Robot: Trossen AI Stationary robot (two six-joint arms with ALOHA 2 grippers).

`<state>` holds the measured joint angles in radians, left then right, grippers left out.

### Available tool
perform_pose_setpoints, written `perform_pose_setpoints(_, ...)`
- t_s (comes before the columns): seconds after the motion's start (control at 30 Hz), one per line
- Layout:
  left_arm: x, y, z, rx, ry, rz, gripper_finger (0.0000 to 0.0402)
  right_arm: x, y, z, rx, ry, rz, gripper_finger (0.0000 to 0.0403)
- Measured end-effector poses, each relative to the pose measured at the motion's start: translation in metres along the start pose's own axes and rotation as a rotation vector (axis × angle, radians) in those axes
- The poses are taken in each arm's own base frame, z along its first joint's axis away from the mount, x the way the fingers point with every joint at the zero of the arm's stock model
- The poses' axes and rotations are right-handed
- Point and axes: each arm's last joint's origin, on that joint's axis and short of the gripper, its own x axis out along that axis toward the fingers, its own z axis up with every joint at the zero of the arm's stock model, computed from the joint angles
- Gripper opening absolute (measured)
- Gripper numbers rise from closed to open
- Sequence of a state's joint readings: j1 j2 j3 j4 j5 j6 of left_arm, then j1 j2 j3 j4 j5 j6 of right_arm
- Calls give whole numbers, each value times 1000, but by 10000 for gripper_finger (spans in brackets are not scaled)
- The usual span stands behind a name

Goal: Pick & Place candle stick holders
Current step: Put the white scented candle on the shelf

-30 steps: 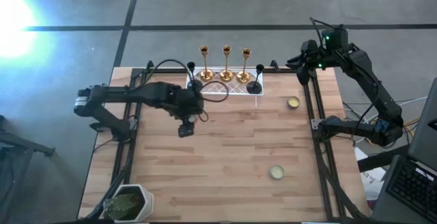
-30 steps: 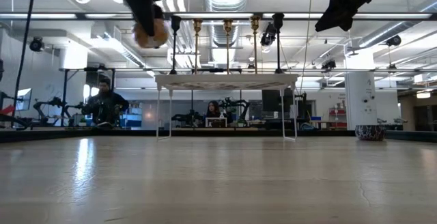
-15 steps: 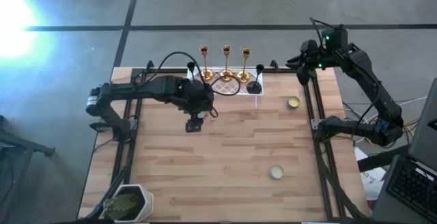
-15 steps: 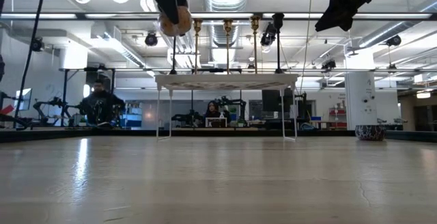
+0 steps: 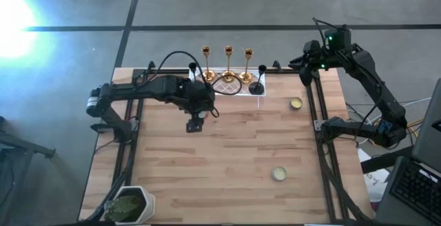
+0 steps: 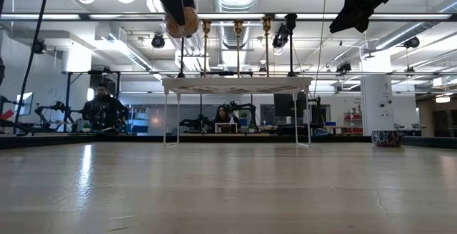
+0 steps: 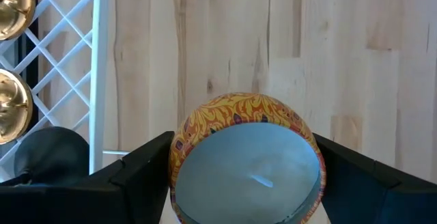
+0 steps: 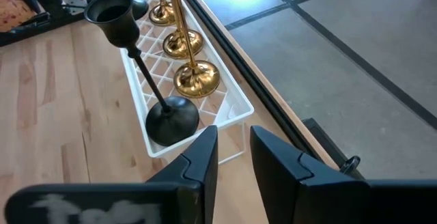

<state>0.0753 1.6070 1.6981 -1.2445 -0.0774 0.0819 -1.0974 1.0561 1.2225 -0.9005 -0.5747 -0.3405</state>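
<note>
1. You have three tall slim shiny gold candle stick holders: [image 5: 205, 64], [image 5: 228, 64], [image 5: 247, 64].
2. You have two black candle stick holders with bulb bases: [image 5: 258, 80] and [image 5: 193, 70].
3. You can count three low round cups: two cream-gold ones on the wooden bench [image 5: 207, 171] at [image 5: 295, 103] and [image 5: 278, 173], and one with an orange patterned wall [image 7: 247, 159] held between dark fingers [image 7: 140, 176].
4. You have one white lattice tray [image 5: 227, 89].
5. You have one white pot with a green plant [image 5: 131, 205].
6. You have two dark arms: [image 5: 138, 94] and [image 5: 365, 67].
</note>
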Motion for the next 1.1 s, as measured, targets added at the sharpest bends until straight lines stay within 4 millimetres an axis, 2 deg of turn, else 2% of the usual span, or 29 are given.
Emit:
perform_pose_setpoints(0.27,-1,1,-1,2,-2,0,301,0,0,0,0,0,0,91)
perform_pose_setpoints(0.73,-1,1,-2,-1,8,-7,301,0,0,0,0,0,0,68)
perform_pose_setpoints(0.93,-2,1,0,118,-9,-12,301,0,0,0,0,0,0,75)
perform_pose_setpoints(1.1,-9,0,7,361,-95,-47,301,0,0,0,0,0,0,84)
